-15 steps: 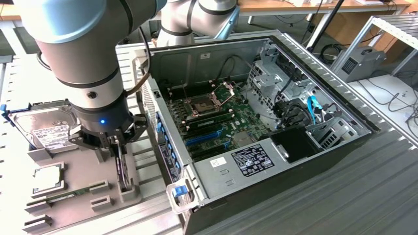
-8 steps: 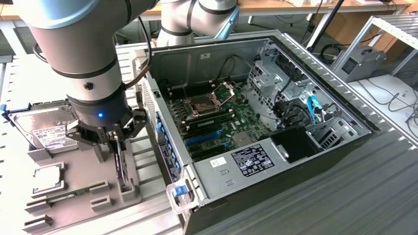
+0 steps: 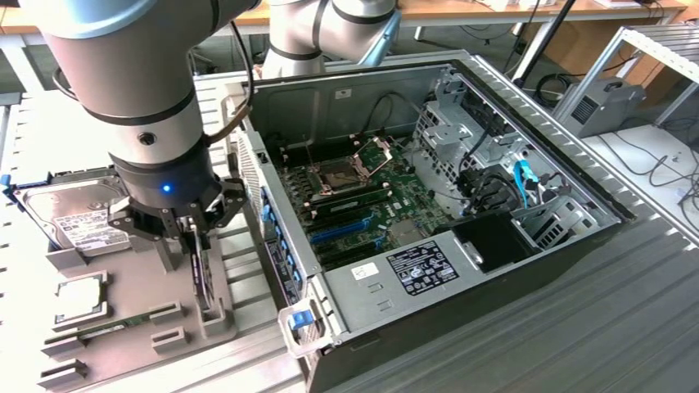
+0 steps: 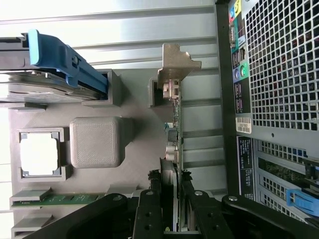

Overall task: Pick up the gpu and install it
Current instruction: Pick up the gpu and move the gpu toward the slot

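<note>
The gpu (image 3: pixel 201 282) stands on its edge in a slot of the grey holder tray (image 3: pixel 131 270), to the exterior view's left of the open computer case (image 3: pixel 568 246). My gripper (image 3: pixel 196 246) has come straight down over it. In the wrist view the gpu (image 4: pixel 176 124) is a thin green board edge with its silver bracket (image 4: pixel 174 62) at the far end. My gripper (image 4: pixel 170 178) is shut on the gpu, with one black finger (image 4: pixel 152 199) pressed against each side. The card still sits in the tray.
The tray also holds a silver hard drive (image 3: pixel 82 217), a processor (image 3: pixel 78 296) and a green memory stick (image 3: pixel 110 327). Inside the case, blue card slots (image 3: pixel 339 229) lie on the motherboard. The case's perforated rear wall (image 4: pixel 279 74) stands close beside the card.
</note>
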